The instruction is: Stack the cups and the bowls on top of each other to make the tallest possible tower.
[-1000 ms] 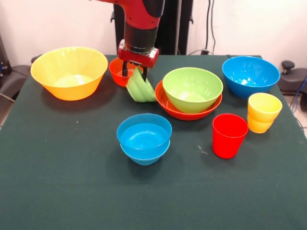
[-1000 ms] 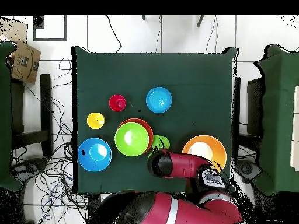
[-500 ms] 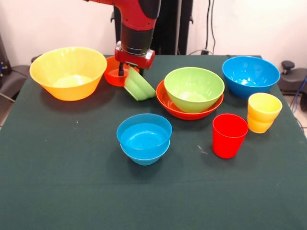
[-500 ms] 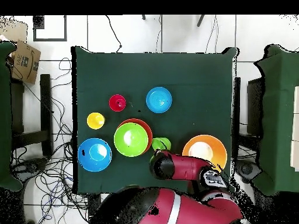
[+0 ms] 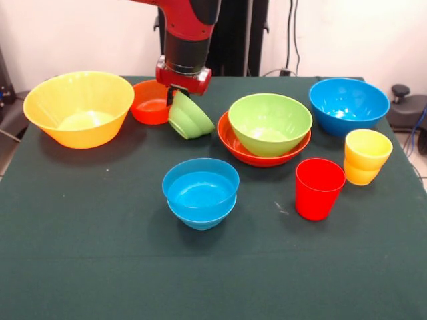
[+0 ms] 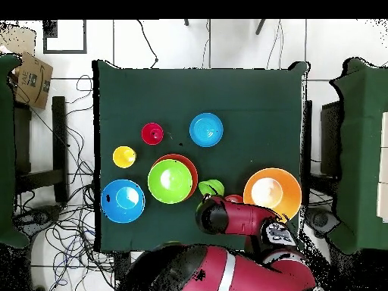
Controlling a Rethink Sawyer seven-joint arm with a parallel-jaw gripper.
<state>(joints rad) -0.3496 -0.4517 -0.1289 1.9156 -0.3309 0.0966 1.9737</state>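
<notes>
My gripper is shut on the rim of a small green bowl, which hangs tilted on its side just above the table; this bowl also shows in the overhead view. A small red-orange bowl sits right beside it. A large orange-yellow bowl stands at the left. A large green bowl is nested in a wide red-orange bowl. Two blue bowls are nested in front. A large blue bowl, a yellow cup and a red cup stand at the right.
The green-clothed table ends close behind the bowls, at the robot's pedestal. In the overhead view the arm covers the gripper and most of the small red-orange bowl. Cables and chairs surround the table.
My gripper has moved left in the front view with the small green bowl. The small red-orange bowl and the large orange-yellow bowl have shifted left too.
</notes>
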